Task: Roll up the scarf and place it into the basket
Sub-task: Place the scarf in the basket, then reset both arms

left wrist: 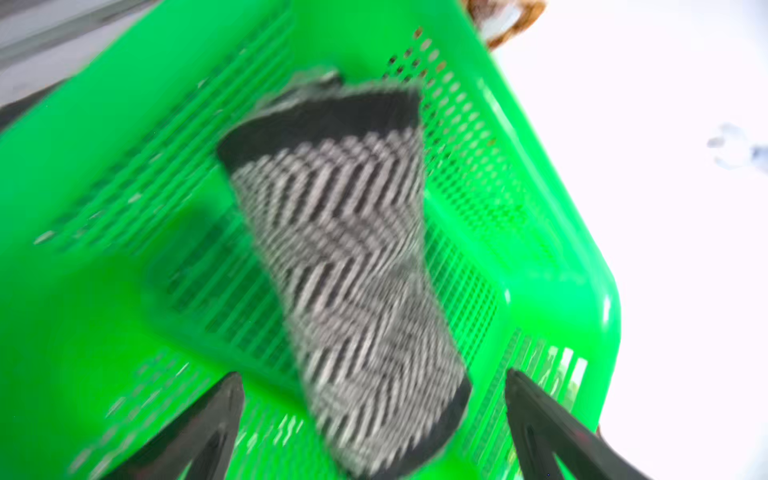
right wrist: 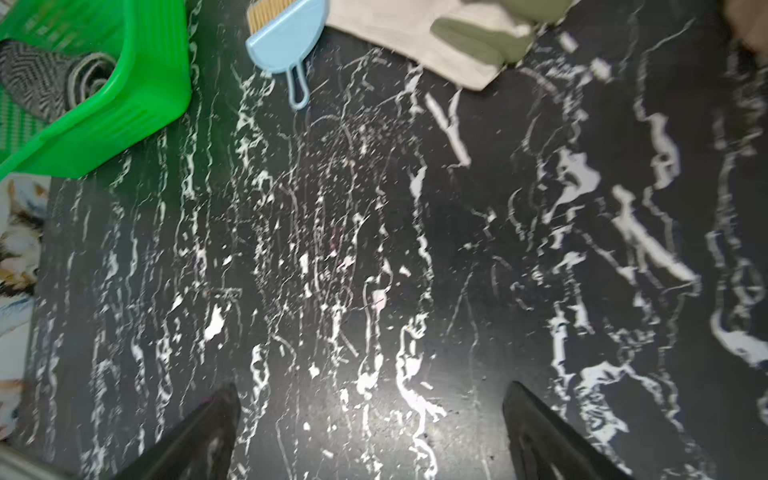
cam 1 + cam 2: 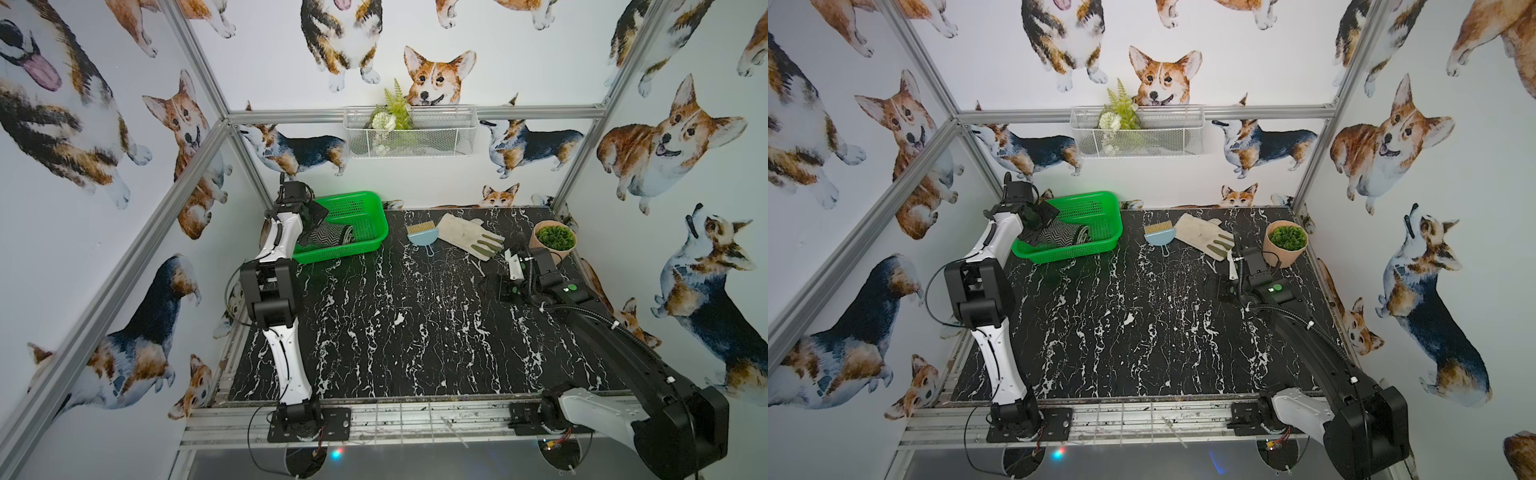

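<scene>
1. The rolled scarf [image 1: 349,270] lies inside the green basket [image 1: 104,145], ahead of the left jaws, which stand apart, holding nothing.
2. The right jaws stand apart over the bare surface [image 2: 374,249].

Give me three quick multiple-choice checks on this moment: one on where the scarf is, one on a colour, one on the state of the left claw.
1. Where is the scarf?
A. Spread on the table
B. Rolled, inside the green basket
C. In the white wire basket on the wall

2. What colour are the fingers of the glove?
A. Olive
B. Red
C. Blue

3. What state is the left claw in?
A. Shut on the scarf
B. Shut on the basket rim
C. Open, holding nothing

Answers:
1 B: both top views show the herringbone roll lying on the basket floor.
2 A: the cream glove ends in olive fingers in a top view.
3 C: the left wrist view shows the fingers spread wide apart above the basket, with the scarf lying free between them.
</scene>
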